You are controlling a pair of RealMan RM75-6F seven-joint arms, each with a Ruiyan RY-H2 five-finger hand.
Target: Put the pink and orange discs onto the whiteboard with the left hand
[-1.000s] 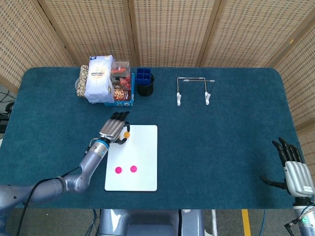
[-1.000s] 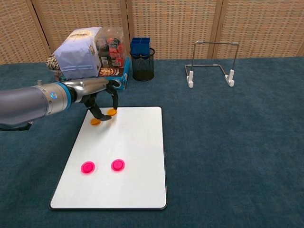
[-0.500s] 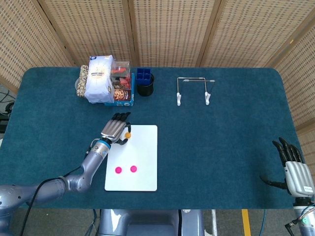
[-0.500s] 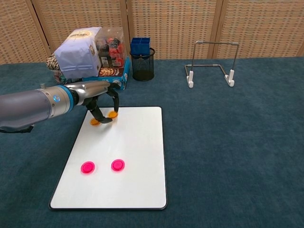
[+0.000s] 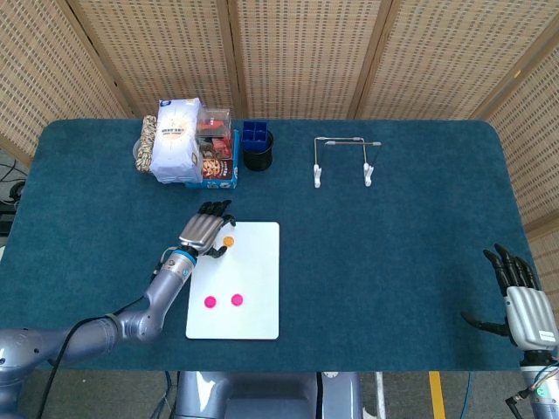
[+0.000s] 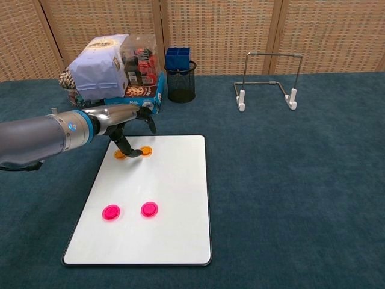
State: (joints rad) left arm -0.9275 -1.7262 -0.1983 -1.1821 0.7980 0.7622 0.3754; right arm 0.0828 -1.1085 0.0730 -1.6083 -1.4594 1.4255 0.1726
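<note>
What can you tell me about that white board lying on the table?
The whiteboard is a flat white rectangle with a thin dark rim and rounded corners, lying flat on the blue cloth. Two pink discs sit toward its near end, two orange discs at its far end, where the left hand reaches over it.

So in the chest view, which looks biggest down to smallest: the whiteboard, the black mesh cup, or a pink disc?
1. Whiteboard, by far the largest.
2. Black mesh cup, though it stands farther from the camera, so it looks smaller than it would up close.
3. Pink disc, the smallest.
</note>
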